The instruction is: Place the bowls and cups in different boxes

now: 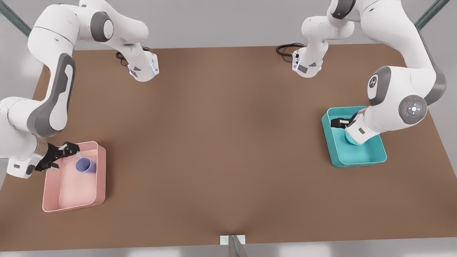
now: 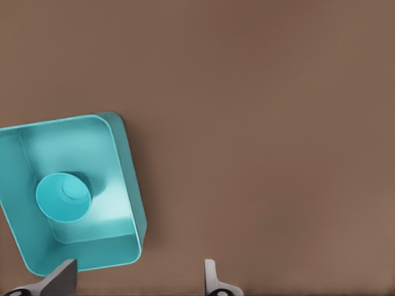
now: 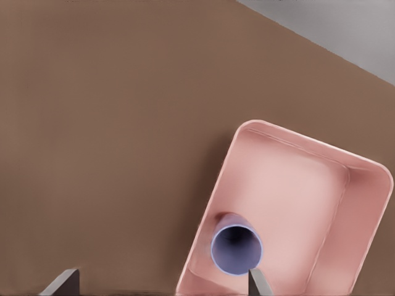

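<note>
1. Front view: lavender cup (image 1: 85, 165) sits in the pink box (image 1: 73, 192); right pincer (image 1: 66, 152) just beside it, fingers apart, empty.
2. Teal bowl (image 2: 63, 197) sits in the teal box (image 2: 126, 179); left pincer (image 2: 139, 274) spread, holding nothing.
3. Risk: a fingertip near the cup rim could tip it on retreat; a straight lift looks safest.

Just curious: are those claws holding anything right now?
No. Both are open: the right gripper hangs over the cup, the left gripper over the bowl.

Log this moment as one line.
lavender tapered cup in pink box | round teal bowl in teal box | left gripper open | right gripper open
</note>
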Tool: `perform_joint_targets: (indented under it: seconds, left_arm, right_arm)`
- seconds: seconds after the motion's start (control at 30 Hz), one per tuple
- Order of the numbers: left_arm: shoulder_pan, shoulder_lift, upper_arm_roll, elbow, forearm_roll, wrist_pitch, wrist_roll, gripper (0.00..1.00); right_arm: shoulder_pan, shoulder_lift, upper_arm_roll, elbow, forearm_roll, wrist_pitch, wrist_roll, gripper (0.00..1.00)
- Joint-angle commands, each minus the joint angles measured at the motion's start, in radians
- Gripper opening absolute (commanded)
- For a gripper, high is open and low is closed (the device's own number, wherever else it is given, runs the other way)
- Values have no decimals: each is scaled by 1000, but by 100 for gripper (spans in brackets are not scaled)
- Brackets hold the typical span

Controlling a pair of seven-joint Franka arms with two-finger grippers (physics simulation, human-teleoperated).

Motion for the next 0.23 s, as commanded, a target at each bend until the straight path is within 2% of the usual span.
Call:
perform_joint_targets:
  seconds: [0.0, 0.07, 0.2]
  left_arm:
    - [1, -2, -1, 1, -2, -38, 59, 100]
    - [2, -6, -1, 3, -1, -39, 59, 100]
    - [-5, -2, -2, 27, 1, -56, 59, 100]
  right_arm:
    - [-1, -125, 113, -26, -194, -280, 602, 100]
    - [-12, -237, 158, -89, -196, -280, 665, 100]
    - [-21, -269, 159, -132, -191, -278, 673, 100]
